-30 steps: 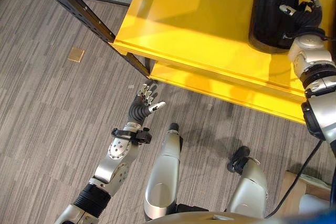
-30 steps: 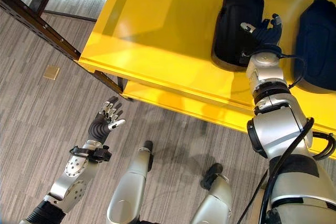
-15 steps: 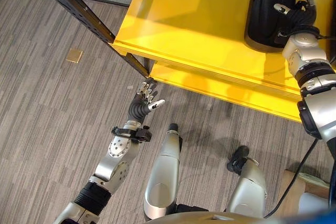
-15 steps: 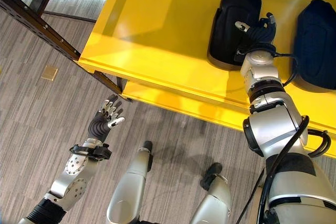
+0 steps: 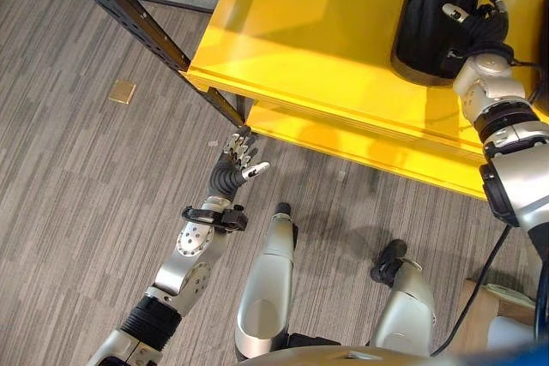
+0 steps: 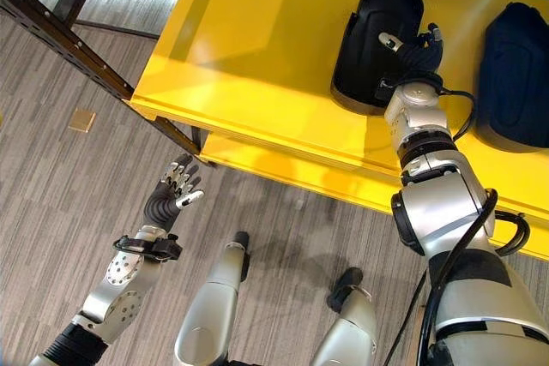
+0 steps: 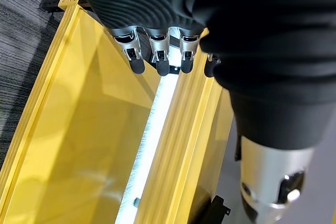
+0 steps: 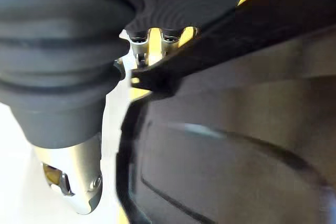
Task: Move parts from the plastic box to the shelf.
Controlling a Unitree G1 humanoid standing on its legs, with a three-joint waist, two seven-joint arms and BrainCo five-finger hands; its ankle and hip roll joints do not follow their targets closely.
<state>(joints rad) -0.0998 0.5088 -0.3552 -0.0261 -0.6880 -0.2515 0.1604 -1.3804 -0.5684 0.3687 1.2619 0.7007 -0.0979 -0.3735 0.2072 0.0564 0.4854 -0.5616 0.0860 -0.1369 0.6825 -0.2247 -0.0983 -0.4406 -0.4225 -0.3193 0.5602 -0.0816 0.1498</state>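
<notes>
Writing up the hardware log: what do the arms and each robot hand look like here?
Both arms are silver-grey metal with dark bands at the joints. The left robot hand and right robot hand have dark ribbed covers over back and wrist, and silver fingers with dark tips. A black cable loops beside the right forearm.

Bright, even light falls from above. The yellow shelf [image 5: 326, 32] carries soft pale glare patches in the upper middle of the frame, and faint shadows lie on the floor [image 5: 77, 212] at lower centre. Close up, the dark part [image 8: 236, 145] is blurred, with white glare behind it at left.
</notes>
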